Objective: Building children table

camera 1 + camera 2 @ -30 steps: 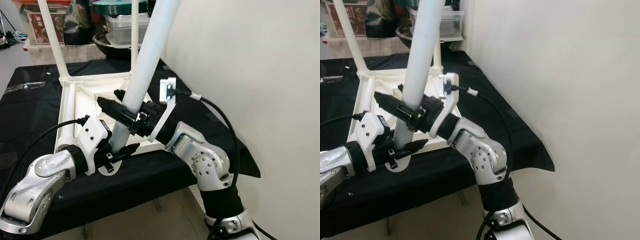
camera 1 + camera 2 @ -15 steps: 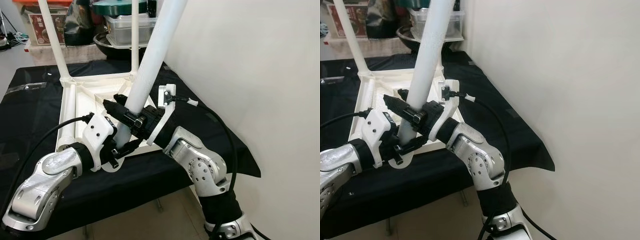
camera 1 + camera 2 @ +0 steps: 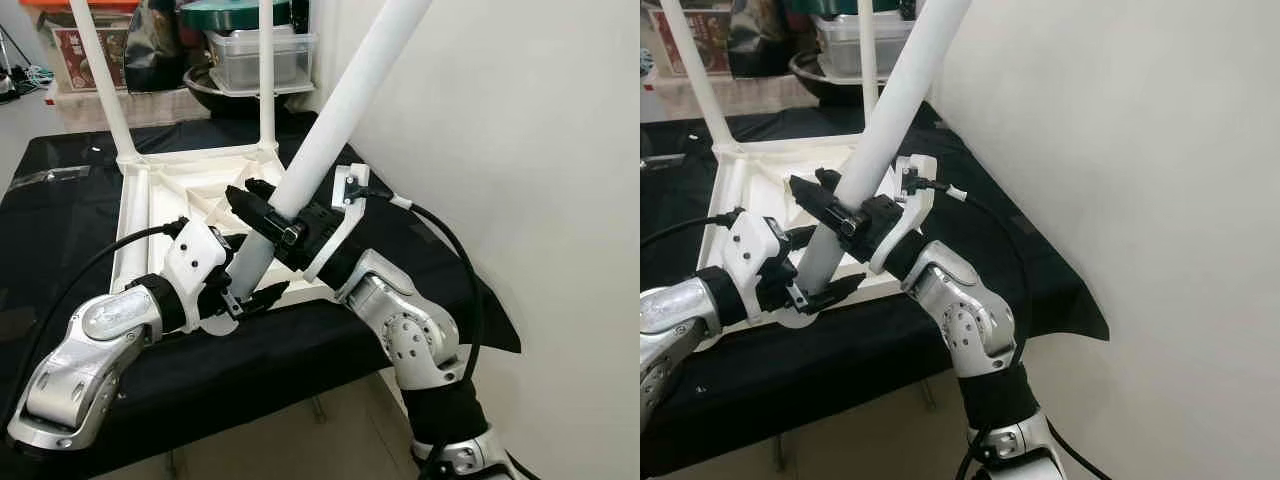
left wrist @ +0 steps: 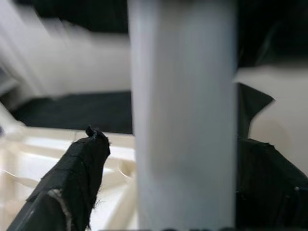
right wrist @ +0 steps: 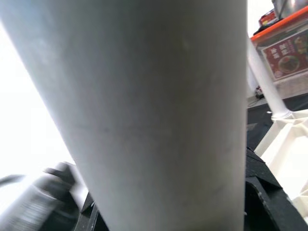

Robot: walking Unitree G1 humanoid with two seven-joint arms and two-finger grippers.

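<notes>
Change: since the earlier frames the loose white table leg [image 3: 340, 105] is leaning much further toward the robot's right, its top now tipping toward the wall; both grippers are staying around it.
Work surface: black cloth-covered table [image 3: 60, 220] is carrying the upturned white children's tabletop [image 3: 150, 190], its ribbed underside facing up.
Wall: plain white wall [image 3: 520, 150] is standing just beside the table on the robot's right.
Fitted legs: two white legs [image 3: 100, 80] are standing upright at the tabletop's far corners.
Loose leg: its lower end is sitting at the middle of the tabletop's near edge, beside the left gripper; whether it is seated in a socket cannot be told.
Right gripper [image 3: 275, 215]: fingers are closing round the tilted leg partway up, one black finger on each side of the tube.
Left gripper [image 3: 245, 295]: fingers are open around the leg at its foot; in the left wrist view one black finger [image 4: 72, 183] is lying alongside the tube.
Background: clear storage bins [image 3: 260, 55] and boxes are sitting beyond the table.
</notes>
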